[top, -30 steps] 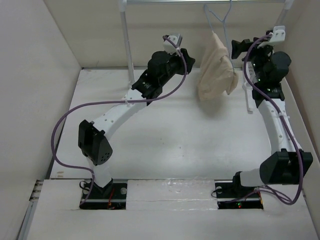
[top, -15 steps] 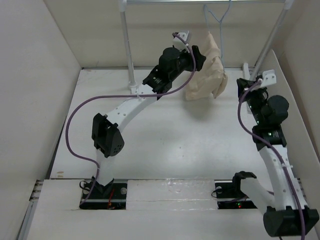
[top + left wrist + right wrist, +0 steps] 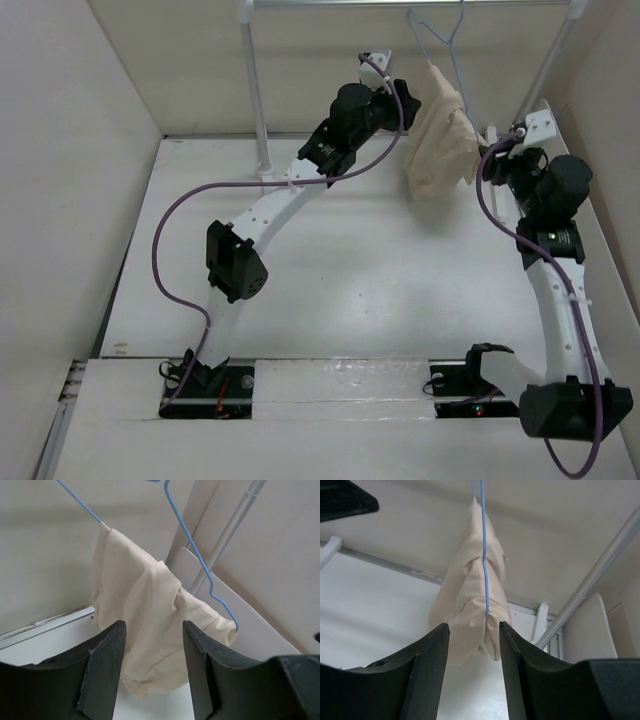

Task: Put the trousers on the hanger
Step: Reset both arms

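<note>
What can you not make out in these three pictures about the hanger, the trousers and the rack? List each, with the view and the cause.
Hanger: its hook is cut off by the top edge in every view.
Trousers: how they sit on the wire; their own folds cover it, left wrist view.
Right rack pole: its foot, behind the right arm, top view.

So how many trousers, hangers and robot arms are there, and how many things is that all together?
Trousers: 1
Hanger: 1
Robot arms: 2 (left, right)
Total: 4
</note>
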Available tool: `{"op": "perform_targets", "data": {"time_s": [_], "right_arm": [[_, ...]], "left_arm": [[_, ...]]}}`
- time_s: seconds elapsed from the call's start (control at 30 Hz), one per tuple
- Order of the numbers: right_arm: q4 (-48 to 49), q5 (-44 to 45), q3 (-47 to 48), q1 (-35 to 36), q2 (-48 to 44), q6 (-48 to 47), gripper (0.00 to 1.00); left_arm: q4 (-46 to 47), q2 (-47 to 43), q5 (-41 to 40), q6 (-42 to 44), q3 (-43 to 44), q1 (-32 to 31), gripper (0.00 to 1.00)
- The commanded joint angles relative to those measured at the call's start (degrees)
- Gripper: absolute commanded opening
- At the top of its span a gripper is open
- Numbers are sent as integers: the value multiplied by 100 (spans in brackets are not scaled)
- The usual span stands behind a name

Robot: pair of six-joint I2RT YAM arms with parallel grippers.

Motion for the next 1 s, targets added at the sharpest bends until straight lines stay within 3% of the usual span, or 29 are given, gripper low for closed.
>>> {"op": "perform_targets", "data": {"time_s": [0.0, 0.17, 0.2, 0.23, 0.37, 0.4, 0.43, 0.5, 0.53, 0.6, 0.83, 0.97], "right_arm": [[-111, -535, 390, -81, 176, -118, 50], [-50, -352, 171, -19, -112, -48, 53], [-102, -273, 136, 42, -192, -48, 54], [-146, -202, 83, 42, -271, -48, 57], [-497, -123, -180, 95, -850, -100, 73], [-576, -44, -311, 95, -1269, -92, 75], [-612, 70, -452, 95, -1491, -83, 100], [-944, 483, -708, 95, -2096, -161, 100], [-1068, 615, -769, 95, -2274, -223, 100], [-1532, 1142, -814, 218, -2555, -355, 100], [-1456, 1144, -1209, 543, -3014, -276, 100], [-1421, 1055, -1306, 543, -3040, -241, 100]], "left_arm": [[113, -223, 434, 76, -221, 80, 46], [814, -917, 487, 58, -1502, 80, 49], [1225, -1014, 487, 50, -1940, 80, 64], [1316, -1110, 514, 76, -2084, 80, 73], [1115, -1732, 488, -47, -2602, 80, 85], [1376, -1988, 496, -117, -3343, 80, 99], [1649, -2295, 340, -170, -3864, 80, 99], [2568, -3302, 137, -310, -5310, 80, 99], [2774, -3613, -29, -311, -5319, 80, 99], [2978, -4376, -496, -346, -6431, 80, 99], [2969, -5461, -901, -241, -7481, 27, 99], [2794, -5392, -1085, -232, -7517, 27, 99]]}}
